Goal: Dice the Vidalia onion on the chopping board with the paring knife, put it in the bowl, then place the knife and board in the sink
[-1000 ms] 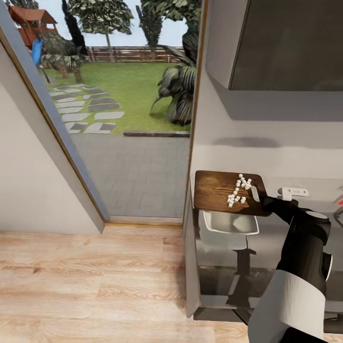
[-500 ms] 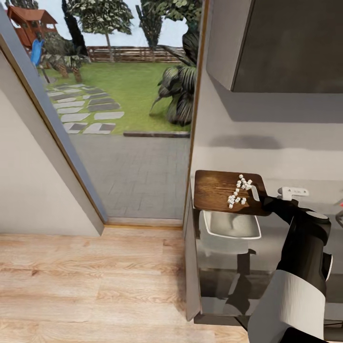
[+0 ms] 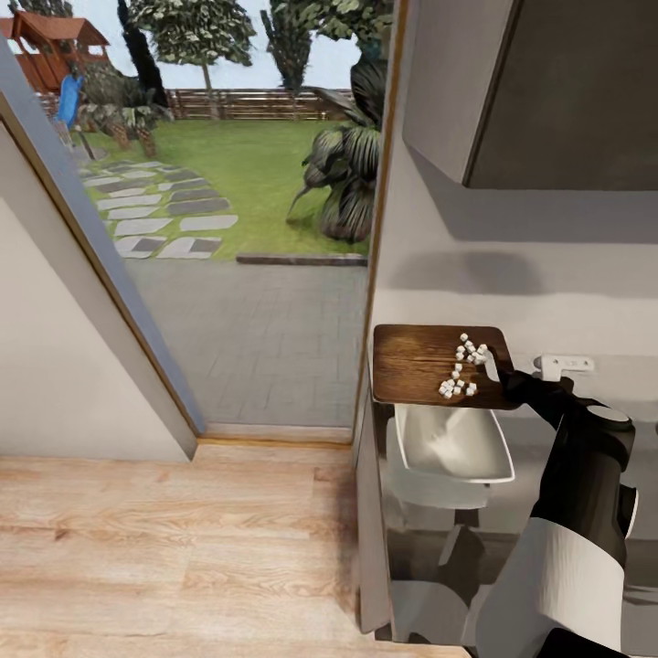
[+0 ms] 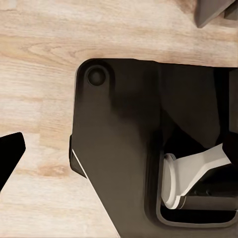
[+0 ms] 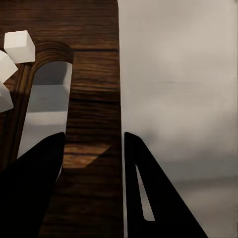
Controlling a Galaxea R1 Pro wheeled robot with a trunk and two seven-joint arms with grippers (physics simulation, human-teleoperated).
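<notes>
- The right gripper (image 5: 91, 183) clasps the slot-handle end of the brown wood-grain rectangular chopping board (image 3: 422, 366), held in the air.
- Small white onion cubes (image 3: 463, 367) lie on the board.
- A shallow white squarish bowl (image 3: 452, 445) sits below on the glossy grey countertop (image 3: 548, 443).
- The left gripper's (image 4: 7, 157) state cannot be told.

Lower right of my head view: right arm (image 3: 585, 484) is glossy black with a white forearm shell. Right wrist view: two flat, black, tapering fingers (image 5: 29, 188). Left wrist view: dark base (image 4: 124, 148), white rounded fitting (image 4: 193, 173).
</notes>
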